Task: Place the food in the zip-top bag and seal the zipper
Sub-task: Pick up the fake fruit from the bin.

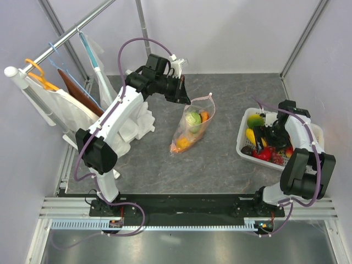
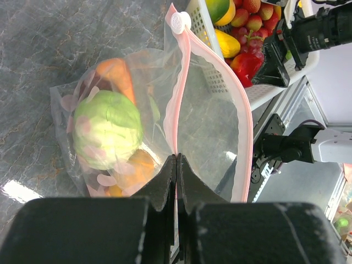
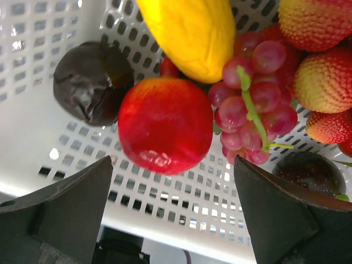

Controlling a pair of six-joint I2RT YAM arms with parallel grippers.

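The zip-top bag (image 1: 192,127) is held up mid-table with its mouth open. Inside it are a green cabbage (image 2: 107,129), a long orange piece (image 2: 118,77) and small orange pieces (image 2: 138,166). My left gripper (image 1: 185,99) is shut on one lip of the pink zipper (image 2: 177,110), and its tips (image 2: 177,158) pinch the strip. The white slider tab (image 2: 180,21) sits at the far end. My right gripper (image 3: 173,162) is open inside the white basket (image 1: 242,137), just short of a red apple (image 3: 165,132) beside a yellow piece (image 3: 190,33).
The basket also holds red grapes (image 3: 256,99), a dark round fruit (image 3: 91,82), red-yellow berries (image 3: 324,82) and a green-yellow fruit (image 1: 254,120). A rail with hangers and white cloth (image 1: 66,104) stands at the far left. Walls close the table at the back and the sides.
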